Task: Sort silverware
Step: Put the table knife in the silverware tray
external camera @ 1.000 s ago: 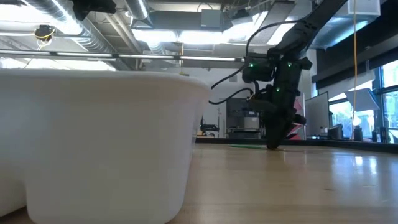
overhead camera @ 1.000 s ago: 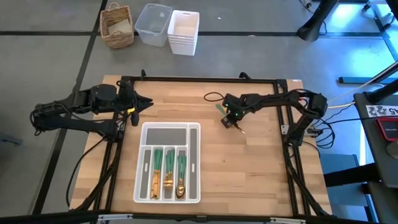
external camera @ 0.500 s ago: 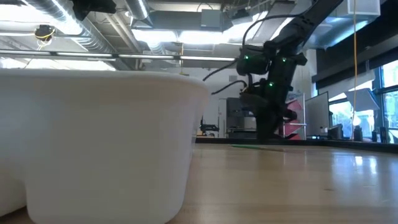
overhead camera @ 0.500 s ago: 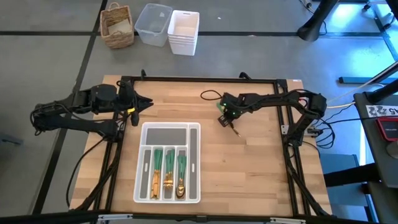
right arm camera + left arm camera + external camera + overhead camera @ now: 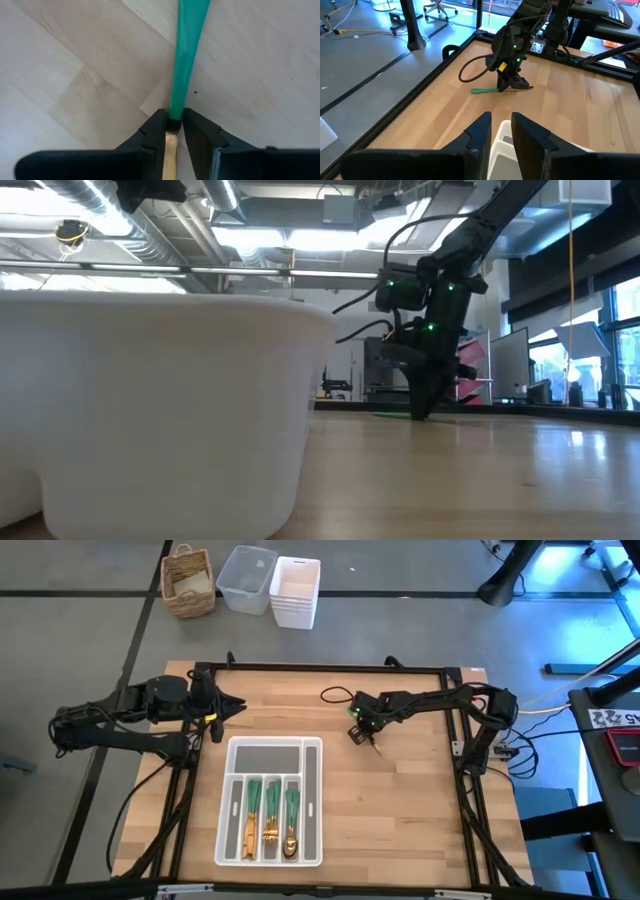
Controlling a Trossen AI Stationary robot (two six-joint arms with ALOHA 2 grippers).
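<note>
One piece of silverware (image 5: 485, 91), with a green handle and a gold head, lies level on the wood at the table's far middle. My right gripper (image 5: 364, 734) is part open around it; I cannot tell if it is a fork, spoon or knife. More silverware (image 5: 270, 808) lies in the long compartments of the white organizer tray (image 5: 266, 754) at the near middle. My left gripper (image 5: 237, 703) hovers off the tray's far left corner, open and holding nothing; the tray's rim shows between its fingers (image 5: 481, 131). My right gripper has the piece loose between its two fingers where the green handle meets the gold neck (image 5: 173, 114). The fingers come steeply from above and lie across the piece. The green handle (image 5: 187, 55) sticks out level beyond them, on the wood.
A black frame rail (image 5: 320, 668) runs round the table. A loop of black cable (image 5: 338, 694) hangs by the right arm. Beyond the far edge stand a wicker basket (image 5: 190, 580), a clear bin (image 5: 246, 578) and stacked white containers (image 5: 295, 590). Bare wood lies right of the tray.
My right gripper, still part open, has shifted a little toward the table's left edge.
</note>
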